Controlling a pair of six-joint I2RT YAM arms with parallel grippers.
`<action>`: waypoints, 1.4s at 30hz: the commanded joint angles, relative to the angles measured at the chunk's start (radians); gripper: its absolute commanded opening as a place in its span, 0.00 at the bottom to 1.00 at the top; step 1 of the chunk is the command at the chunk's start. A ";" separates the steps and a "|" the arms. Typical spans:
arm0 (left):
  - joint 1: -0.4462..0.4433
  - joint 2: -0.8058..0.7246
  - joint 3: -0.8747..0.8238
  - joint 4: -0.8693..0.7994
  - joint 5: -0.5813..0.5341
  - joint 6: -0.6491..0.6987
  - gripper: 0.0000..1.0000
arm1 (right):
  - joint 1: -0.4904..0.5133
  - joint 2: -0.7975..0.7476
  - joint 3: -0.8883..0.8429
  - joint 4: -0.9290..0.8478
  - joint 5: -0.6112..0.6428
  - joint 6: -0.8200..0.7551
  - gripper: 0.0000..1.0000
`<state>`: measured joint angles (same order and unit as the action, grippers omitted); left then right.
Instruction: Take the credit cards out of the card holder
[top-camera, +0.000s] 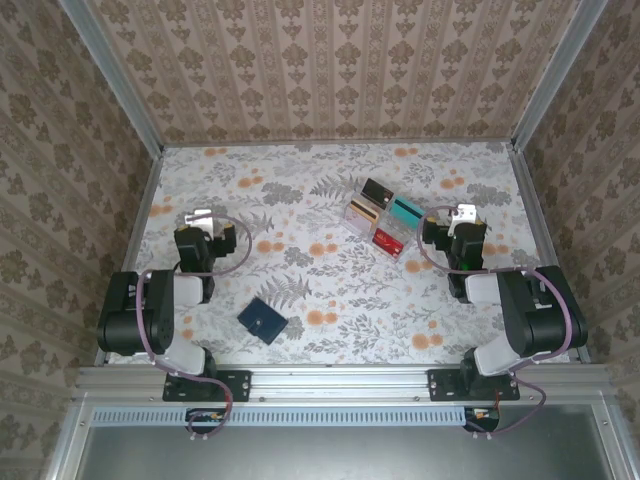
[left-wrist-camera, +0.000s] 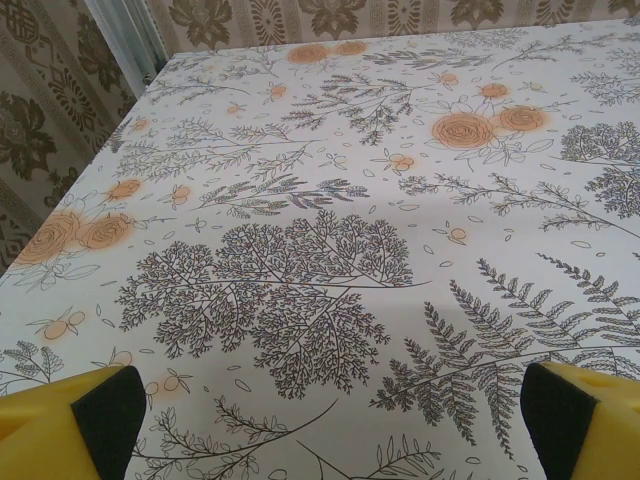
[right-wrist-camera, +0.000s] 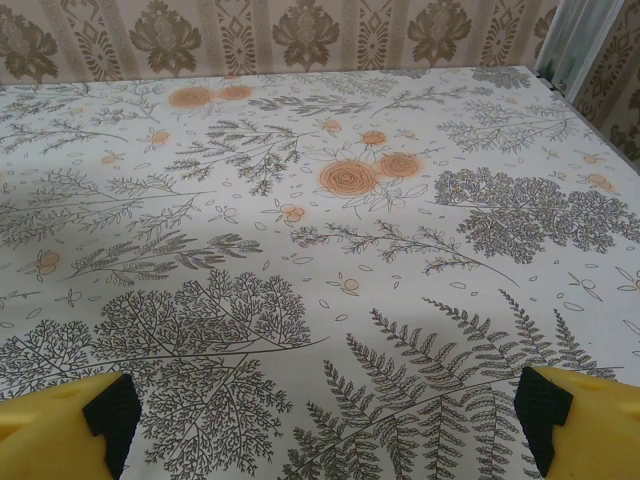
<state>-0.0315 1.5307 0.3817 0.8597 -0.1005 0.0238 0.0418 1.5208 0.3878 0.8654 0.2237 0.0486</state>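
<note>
The card holder (top-camera: 262, 320) lies shut and flat on the flowered table near the front, a small dark navy square. The credit cards are in plain view. My left gripper (top-camera: 198, 216) hovers to the holder's upper left, well apart from it. In the left wrist view the left gripper (left-wrist-camera: 335, 415) stands open, its yellow fingers (left-wrist-camera: 100, 412) wide over bare tablecloth. My right gripper (top-camera: 465, 213) is at the right side of the table, far from the holder. The right wrist view has the right gripper (right-wrist-camera: 328, 415) open too, with nothing between its fingers (right-wrist-camera: 548, 412).
A clear plastic compartment tray (top-camera: 385, 222) with several coloured cards in it sits at the back middle, just left of the right gripper. Patterned walls and metal posts close in the table (top-camera: 330, 290) on three sides.
</note>
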 joint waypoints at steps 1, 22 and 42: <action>-0.001 0.006 0.017 0.008 0.013 0.020 1.00 | -0.003 0.006 0.003 0.019 -0.012 0.011 1.00; 0.001 0.007 0.019 0.006 0.015 0.018 1.00 | -0.003 0.007 0.005 0.015 -0.011 0.012 1.00; -0.002 -0.374 0.185 -0.688 -0.139 -0.187 1.00 | -0.003 -0.588 0.184 -0.714 0.091 0.174 1.00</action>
<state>-0.0315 1.2194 0.4923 0.4423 -0.1890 -0.0540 0.0418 0.9989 0.5125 0.3931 0.2623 0.1219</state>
